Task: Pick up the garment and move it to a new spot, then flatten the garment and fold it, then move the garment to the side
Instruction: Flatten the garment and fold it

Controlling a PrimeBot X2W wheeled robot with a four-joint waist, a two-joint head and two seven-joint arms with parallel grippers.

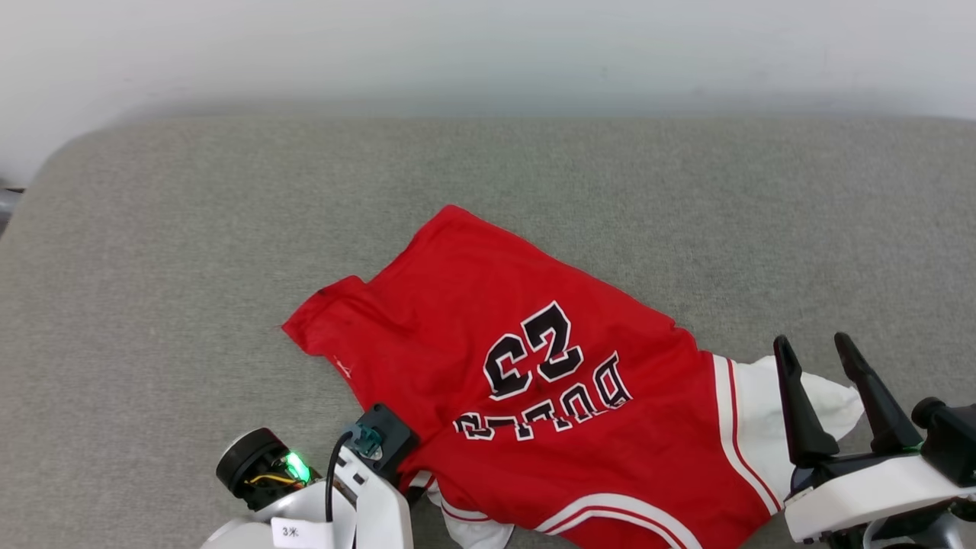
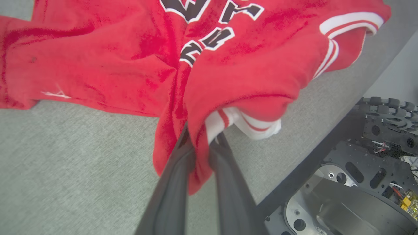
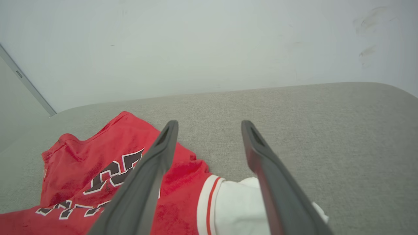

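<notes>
So the garment (image 1: 457, 305), a red jersey, is lying mostly spread out on the grey tabletop (image 1: 152, 267), toward the near edge and a bit right of centre. The black "BULLS 23" print (image 1: 545, 374) faces up and reads upside down from the robot's side. One white sleeve (image 1: 751, 412) sticks out at the right end. The left gripper (image 2: 202, 137) is at the jersey's near left part, jaws pinching a bunched fold of red fabric, striped trim right beside it. The right gripper (image 1: 814, 347) hangs over that white sleeve with jaws spread wide; can't tell if it touches the cloth. Pale wall (image 1: 488, 46) on the far side.
</notes>
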